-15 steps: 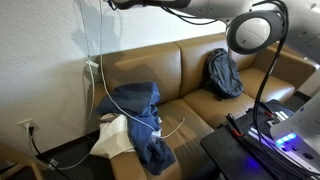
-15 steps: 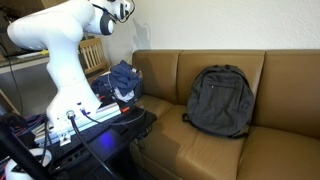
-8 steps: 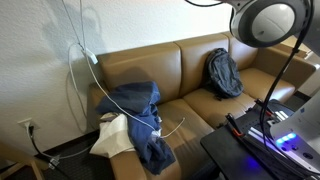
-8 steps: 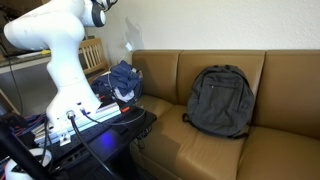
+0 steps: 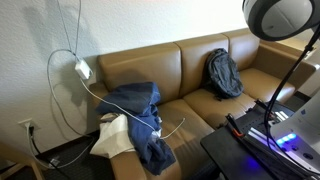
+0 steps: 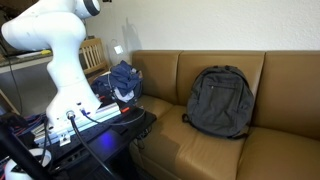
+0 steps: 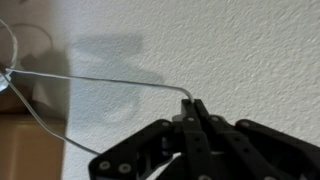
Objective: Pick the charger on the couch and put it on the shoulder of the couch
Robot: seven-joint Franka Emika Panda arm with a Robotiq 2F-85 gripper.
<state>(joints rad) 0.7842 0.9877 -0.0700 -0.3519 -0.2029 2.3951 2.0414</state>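
Observation:
The white charger (image 5: 83, 70) hangs in the air on its thin white cable, just left of the brown couch's backrest (image 5: 150, 55) and about level with its top. It also shows as a small white block in an exterior view (image 6: 118, 50). My gripper (image 7: 192, 104) shows only in the wrist view, facing the white wall. Its fingers are shut on the charger's cable (image 7: 110, 82), which runs off to the left. In both exterior views the gripper is above the top edge. More cable trails down over the couch seat (image 5: 172, 128).
A blue jacket (image 5: 135, 105) and a white cloth (image 5: 113, 137) lie on the couch's left seat. A grey backpack (image 5: 223, 72) leans on the backrest. A wall outlet (image 5: 25, 127) is low on the left. A robot base (image 6: 62, 95) stands in front.
The gripper has risen out of the exterior views. The charger has swung left and slightly down on its cable, which now loops wider beside the couch.

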